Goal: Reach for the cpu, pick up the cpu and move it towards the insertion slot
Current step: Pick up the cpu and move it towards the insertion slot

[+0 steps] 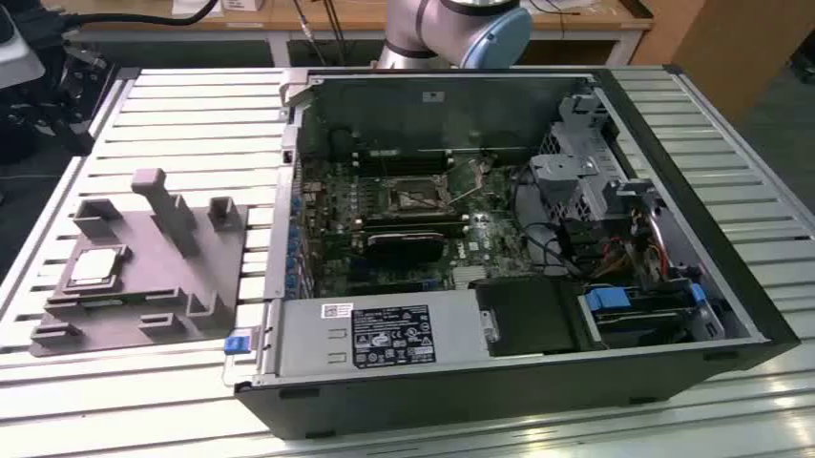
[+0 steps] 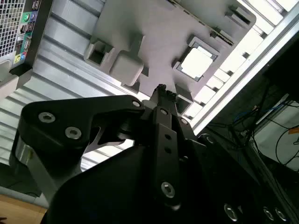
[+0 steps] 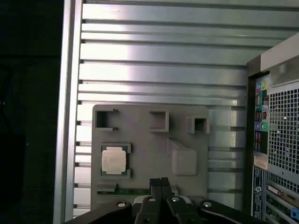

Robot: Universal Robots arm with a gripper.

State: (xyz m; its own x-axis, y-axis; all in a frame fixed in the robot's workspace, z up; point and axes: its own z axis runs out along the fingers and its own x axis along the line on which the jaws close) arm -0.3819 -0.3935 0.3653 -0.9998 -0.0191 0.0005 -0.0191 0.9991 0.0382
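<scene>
Gripper: the gripper (image 2: 161, 89) sat closest to the lens in both wrist views. Its two fingertips were pressed together with nothing between them, and it hung over one edge of the grey tray (image 3: 140, 140), clear of its surface.
Why held so: this looked like the early reach, with the empty hand poised above the tray and not yet lined up on the chip.
Cpu place: the cpu (image 3: 115, 160) lay in a square recess of the tray, near the fingertips but off to one side of them, untouched.
Why seated so: the recess's raised corners probably kept it square, in a known pose for picking.
Cpu facing: it lay flat with the silvery top up. Being square, it had no long axis, and its edges ran parallel to the tray's edges.
Insertion slot: the insertion slot (image 1: 414, 198) lay well apart from the tray, toward the exterior view's right, inside the open computer case (image 1: 510, 391), face up on the green board.
</scene>
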